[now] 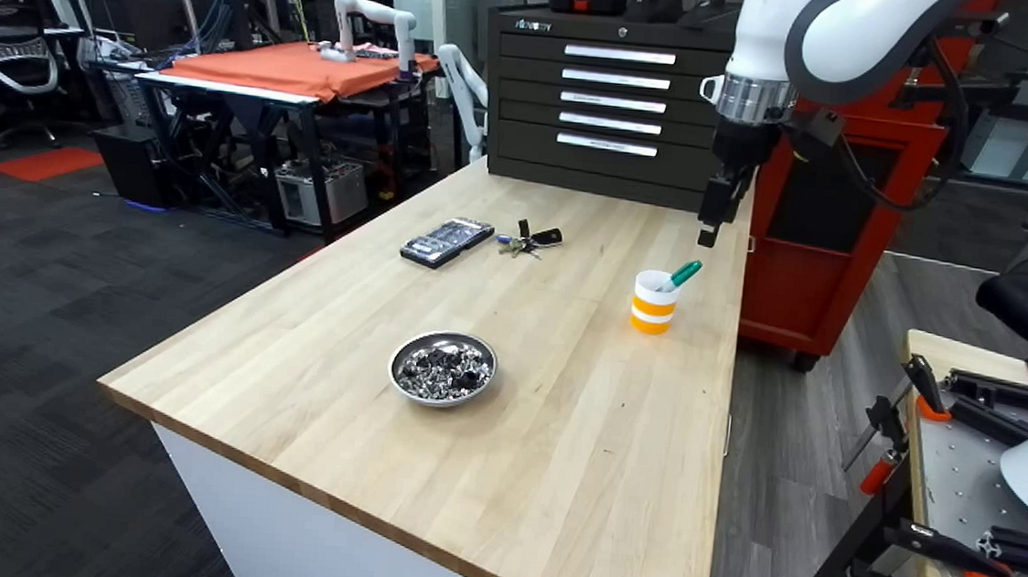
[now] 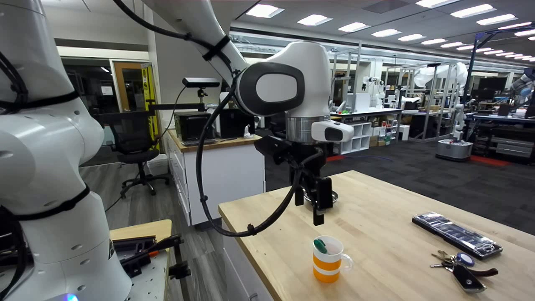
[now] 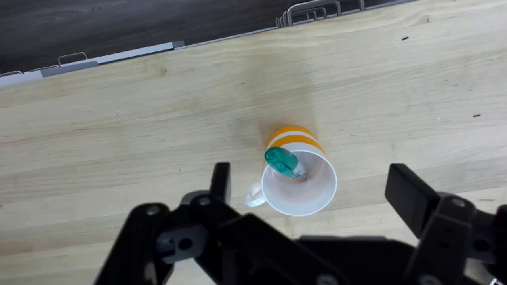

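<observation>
My gripper hangs open above the wooden tabletop, its two black fingers wide apart with nothing between them. Below it stands an upright white mug with orange bands, apart from the fingers. A marker with a green cap leans inside the mug, cap sticking up over the rim; its lower end is hidden. In an exterior view the gripper is higher than the mug, whose handle points away from the near table edge. The mug also shows in an exterior view, below the gripper.
A metal bowl of shiny small pieces sits on the table. Farther back lie a flat clear-topped case and a bunch of keys. A dark drawer chest stands at the table's end. The mug is near one long edge.
</observation>
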Controlling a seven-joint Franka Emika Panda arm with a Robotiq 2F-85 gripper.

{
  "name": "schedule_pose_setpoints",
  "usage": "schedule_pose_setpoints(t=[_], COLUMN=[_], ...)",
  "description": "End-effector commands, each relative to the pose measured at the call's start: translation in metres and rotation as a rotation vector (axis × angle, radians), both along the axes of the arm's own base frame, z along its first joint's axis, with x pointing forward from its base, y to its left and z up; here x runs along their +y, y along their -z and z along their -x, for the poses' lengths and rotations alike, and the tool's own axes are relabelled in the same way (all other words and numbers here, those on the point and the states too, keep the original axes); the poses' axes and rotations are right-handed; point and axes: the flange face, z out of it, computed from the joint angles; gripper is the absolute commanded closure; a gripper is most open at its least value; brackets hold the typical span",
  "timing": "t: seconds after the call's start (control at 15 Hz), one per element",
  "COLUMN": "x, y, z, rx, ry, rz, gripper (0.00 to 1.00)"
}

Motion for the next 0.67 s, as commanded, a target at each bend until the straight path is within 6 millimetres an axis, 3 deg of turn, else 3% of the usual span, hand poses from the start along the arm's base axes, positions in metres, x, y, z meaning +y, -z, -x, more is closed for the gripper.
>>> schedule_pose_setpoints(t=[0.0, 0.6], x=[-0.007, -0.019], y=[0.016, 0.046], z=[-0.005, -0.016], rx=[-0.001, -0.007], ry=[-0.021, -0.067], rz=[0.026, 0.049], gripper=[0.00, 0.00])
